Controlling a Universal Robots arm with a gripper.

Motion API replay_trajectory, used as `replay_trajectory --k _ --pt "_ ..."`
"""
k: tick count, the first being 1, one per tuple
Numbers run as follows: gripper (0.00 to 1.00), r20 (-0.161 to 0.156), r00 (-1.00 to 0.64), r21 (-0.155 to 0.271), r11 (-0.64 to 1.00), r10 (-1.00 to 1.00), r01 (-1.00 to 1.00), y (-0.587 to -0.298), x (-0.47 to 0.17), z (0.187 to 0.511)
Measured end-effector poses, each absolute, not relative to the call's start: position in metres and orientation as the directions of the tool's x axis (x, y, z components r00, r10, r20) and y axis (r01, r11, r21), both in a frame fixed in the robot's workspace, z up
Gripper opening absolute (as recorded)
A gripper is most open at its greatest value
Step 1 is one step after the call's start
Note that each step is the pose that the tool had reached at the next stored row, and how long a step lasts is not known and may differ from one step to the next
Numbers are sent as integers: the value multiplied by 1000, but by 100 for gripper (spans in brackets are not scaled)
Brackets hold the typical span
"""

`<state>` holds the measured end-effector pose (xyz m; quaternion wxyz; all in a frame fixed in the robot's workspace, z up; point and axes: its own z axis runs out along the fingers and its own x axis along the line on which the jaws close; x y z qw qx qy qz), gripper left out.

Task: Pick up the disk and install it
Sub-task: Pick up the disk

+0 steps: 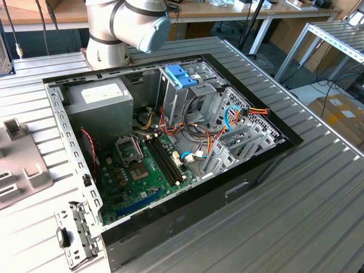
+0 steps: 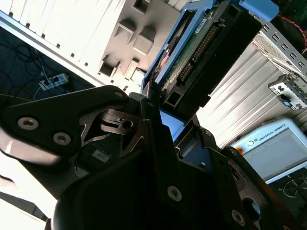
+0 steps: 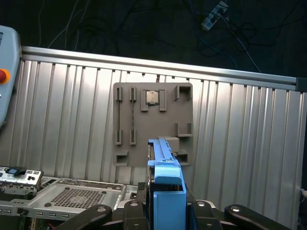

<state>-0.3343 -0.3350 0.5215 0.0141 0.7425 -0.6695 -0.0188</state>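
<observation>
Well, tool (image 3: 167, 209) clamps disk (image 3: 167, 181) outside open case (image 1: 227, 194)

Arm (image 1: 128, 25) cut off at the exterior view's upper edge; grey parts tray (image 1: 20, 165) cropped at the exterior view's left; in the first wrist view the disk (image 3: 166, 184) stands edge-on, broad faces turned from camera, its near end hidden between the links of the tool (image 3: 166, 211) clamping it; pendant (image 3: 5, 67) cropped at the frame edge; power strip (image 3: 212, 18) beyond the tabletop (image 3: 249, 143) too small for detail.

Blue-railed disk (image 3: 168, 189), edge-on, clamped in the end effector (image 3: 167, 213)
</observation>
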Motion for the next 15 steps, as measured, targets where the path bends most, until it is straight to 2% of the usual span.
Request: replay_trajectory --k 15 --pt "37 -9 103 46 -103 -995 -994 -341 -329 521"
